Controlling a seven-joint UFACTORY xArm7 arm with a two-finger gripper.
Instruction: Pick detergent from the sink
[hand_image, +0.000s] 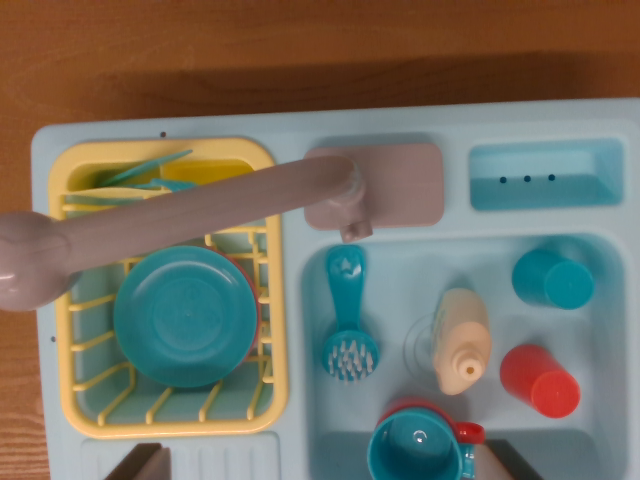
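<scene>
- Wooden tabletop (300, 50) of a warm brown grain lies under everything, and a pale blue toy sink unit (290, 125) takes up most of the wrist view.
- Inside the sink basin (400, 275) stands the detergent bottle (462, 338), cream-coloured, upright near the basin's middle, its nozzle pointing up toward the camera.
- Just left of the bottle in the view, a teal dish brush (348, 318) lies flat with its white bristles facing up, apart from the bottle.
- Right of the bottle stand a teal cup (553, 279), higher in the view, and a red cup (539, 379) lower down; neither touches the bottle.
- Below the bottle sits a teal mug (415, 450) with a red piece behind its rim, close to the nozzle.
- Above the bottle, the beige faucet (200, 215) rises from its base plate and swings left over the yellow dish rack (70, 330).
- That rack, well left of the bottle, holds a teal plate (185, 315) and teal cutlery (145, 172).
- A small light-blue tray (545, 177) sits up and right of the bottle.
- Only two dark tips of the gripper (325, 465) show at the lower edge, set wide apart and holding nothing.
</scene>
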